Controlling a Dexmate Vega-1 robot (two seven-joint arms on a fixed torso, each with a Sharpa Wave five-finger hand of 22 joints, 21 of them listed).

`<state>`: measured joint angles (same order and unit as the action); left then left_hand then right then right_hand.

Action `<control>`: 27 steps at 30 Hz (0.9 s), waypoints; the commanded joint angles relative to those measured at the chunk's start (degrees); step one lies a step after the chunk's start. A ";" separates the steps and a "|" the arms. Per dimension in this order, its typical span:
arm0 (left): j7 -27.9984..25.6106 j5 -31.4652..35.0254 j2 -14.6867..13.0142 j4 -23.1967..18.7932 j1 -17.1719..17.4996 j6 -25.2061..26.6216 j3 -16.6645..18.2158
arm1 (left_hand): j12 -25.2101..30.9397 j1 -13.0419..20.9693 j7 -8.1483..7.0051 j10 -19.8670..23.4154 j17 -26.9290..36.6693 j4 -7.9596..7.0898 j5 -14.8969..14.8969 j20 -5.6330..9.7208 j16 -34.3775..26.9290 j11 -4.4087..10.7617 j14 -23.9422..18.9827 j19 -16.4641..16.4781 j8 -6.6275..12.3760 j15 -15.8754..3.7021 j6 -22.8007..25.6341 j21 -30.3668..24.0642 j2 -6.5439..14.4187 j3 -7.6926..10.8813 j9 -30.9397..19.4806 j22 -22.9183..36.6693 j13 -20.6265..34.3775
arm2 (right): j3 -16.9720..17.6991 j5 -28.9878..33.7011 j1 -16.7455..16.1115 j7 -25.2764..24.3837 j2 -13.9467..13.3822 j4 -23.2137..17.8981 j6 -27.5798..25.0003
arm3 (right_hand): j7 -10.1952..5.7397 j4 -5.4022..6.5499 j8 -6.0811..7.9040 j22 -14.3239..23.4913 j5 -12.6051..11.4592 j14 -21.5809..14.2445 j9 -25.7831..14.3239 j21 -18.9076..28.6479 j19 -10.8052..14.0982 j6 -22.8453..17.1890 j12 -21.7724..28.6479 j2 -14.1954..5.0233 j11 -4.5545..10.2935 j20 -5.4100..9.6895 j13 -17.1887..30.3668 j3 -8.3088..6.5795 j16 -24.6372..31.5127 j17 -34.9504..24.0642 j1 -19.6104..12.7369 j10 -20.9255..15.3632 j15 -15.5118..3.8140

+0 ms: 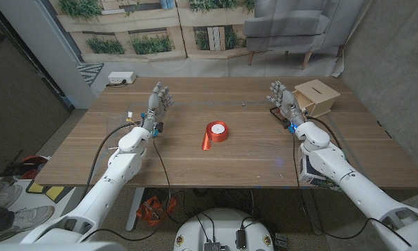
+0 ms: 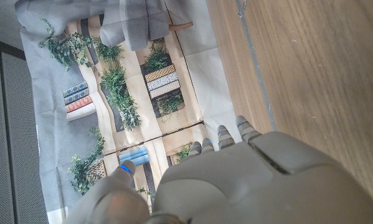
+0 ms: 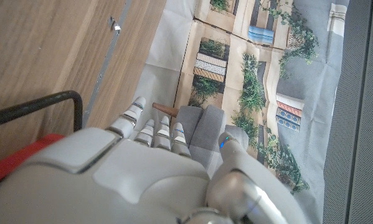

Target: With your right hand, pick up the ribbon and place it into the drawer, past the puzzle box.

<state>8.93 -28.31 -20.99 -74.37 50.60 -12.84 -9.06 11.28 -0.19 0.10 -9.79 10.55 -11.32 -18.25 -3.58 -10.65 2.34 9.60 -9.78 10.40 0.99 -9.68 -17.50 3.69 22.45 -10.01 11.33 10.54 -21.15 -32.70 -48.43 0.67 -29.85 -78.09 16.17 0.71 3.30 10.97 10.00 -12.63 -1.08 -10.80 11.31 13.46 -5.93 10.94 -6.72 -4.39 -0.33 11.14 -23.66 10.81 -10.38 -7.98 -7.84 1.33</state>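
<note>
Nothing is held by the right hand (image 1: 284, 103): its fingers (image 1: 276, 91) are raised and slightly apart above the table (image 1: 264, 157), and the same loose spread is seen in the right wrist view (image 3: 150, 133). The left hand (image 1: 157, 104) is likewise empty, fingers up and apart.

The ribbon (image 1: 216, 132), a red spool with a loose tail trailing toward the robot, lies on the table well apart from the right fingers, off toward their thumb side and a little nearer the robot. A wooden box (image 1: 317, 97) with a slot in its top stands just beside the right fingers on their outer side; whether it is the puzzle box cannot be told, and no drawer can be made out.

The step in hand is judged to be the reach. The hand should be carried across toward the spool with the fingers kept apart, then lowered so that the spool's rim is taken between thumb and fingers. The tail is best left alone, since a pull on it could unroll the spool. The box should be cleared as the arm swings away.
</note>
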 commanded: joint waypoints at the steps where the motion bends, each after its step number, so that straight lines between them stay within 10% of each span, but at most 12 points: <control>1: 1.32 1.22 0.95 1.06 -0.65 0.39 1.23 | 0.46 0.07 -0.06 -8.96 0.14 -0.07 -0.23 -0.24 -0.28 -0.07 10.81 -3.35 0.17 0.01 -8.89 -0.20 7.14 0.42 -0.16 0.16 0.21 | -0.68 2.65 0.22 -0.67 -0.64 -1.09 0.83 | 0.17 -0.57 0.20 0.13 -0.39 0.10 -0.17 0.20 0.58 -0.35 0.17 0.01 -0.10 -0.20 0.11 -0.09 0.01 -0.14 -0.50 -0.05 0.48; 27: 1.36 2.80 1.29 0.08 -0.51 1.71 1.57 | 0.43 0.04 -0.11 -9.01 0.15 -0.06 -0.23 -0.44 -0.29 -0.12 10.76 -3.39 0.19 0.16 -8.80 -0.08 7.02 0.46 -0.17 0.17 0.21 | -2.21 11.35 -0.72 -2.90 -4.74 -6.07 2.77 | 0.09 -1.15 0.32 0.13 -0.17 -0.02 -0.21 0.22 0.63 -0.56 0.39 0.09 0.33 -0.13 0.13 -0.40 0.11 -0.23 -0.96 -0.26 0.50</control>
<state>10.38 -26.04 -19.79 -73.67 49.92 -11.72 -7.59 11.28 -0.19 0.10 -9.78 10.53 -11.32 -18.25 -3.58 -10.64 2.34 9.60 -9.77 10.40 0.99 -9.68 -17.50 3.69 22.45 -10.00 11.32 10.52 -22.69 -25.29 -48.93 -1.12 -33.01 -82.48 18.46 0.82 2.59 10.97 9.99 -12.63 -0.86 -10.79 11.31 13.45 -6.04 10.95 -6.65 -4.39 -0.33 11.13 -23.88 10.80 -10.55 -8.50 -7.85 1.54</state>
